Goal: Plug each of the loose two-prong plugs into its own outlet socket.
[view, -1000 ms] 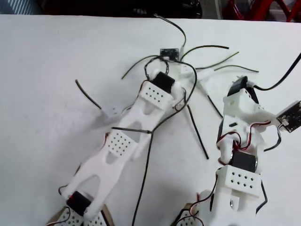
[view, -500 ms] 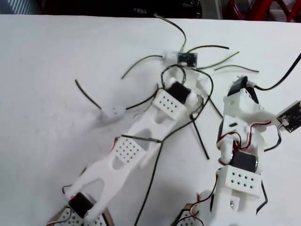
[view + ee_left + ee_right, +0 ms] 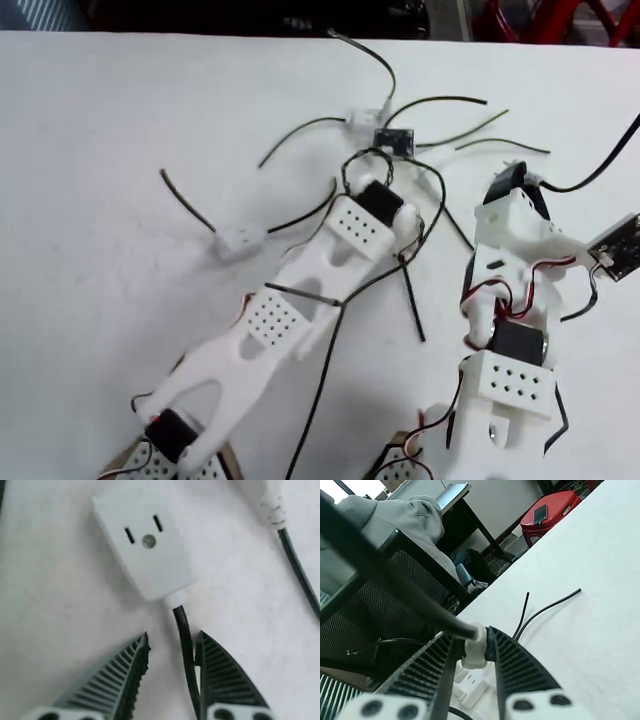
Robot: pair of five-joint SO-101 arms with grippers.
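Observation:
In the left wrist view a white outlet socket point(image 3: 145, 542) lies face up on the table, its black cord point(image 3: 184, 640) trailing back between the fingers of my left gripper point(image 3: 172, 642), which is open; the cord runs close along one finger. My right gripper point(image 3: 472, 639) is shut on a small white plug point(image 3: 475, 655), whose black cable point(image 3: 395, 587) rises away from it. From above, the left arm point(image 3: 360, 225) stretches to mid-table and the right arm point(image 3: 515, 225) stands at the right. Another white socket point(image 3: 242, 239) lies to the left of the left arm.
Several loose black cables point(image 3: 450, 100) sprawl over the far middle of the white table point(image 3: 120, 120), and one cable point(image 3: 410, 295) lies between the arms. A further white socket point(image 3: 470, 687) sits below the right gripper. Chairs and a red object stand beyond the table's edge.
The left arm swung right and slightly back, uncovering the white socket at its left and dragging cables with it. The right arm stayed still.

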